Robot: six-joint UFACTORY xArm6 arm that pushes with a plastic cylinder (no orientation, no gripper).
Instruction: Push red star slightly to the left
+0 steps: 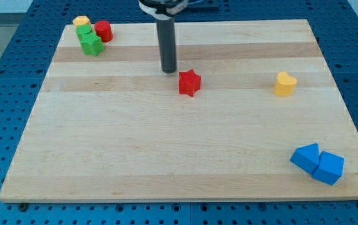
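Note:
The red star [189,82] lies on the wooden board [166,150], a little above the middle of the view. My tip [169,70] is at the end of the dark rod, just to the upper left of the red star, with a small gap between them.
A green star [92,44], a green block [84,31], a yellow block [81,22] and a red cylinder [103,31] cluster at the view's top left. A yellow heart [285,84] lies at the right. Two blue blocks [317,164] sit at the bottom right.

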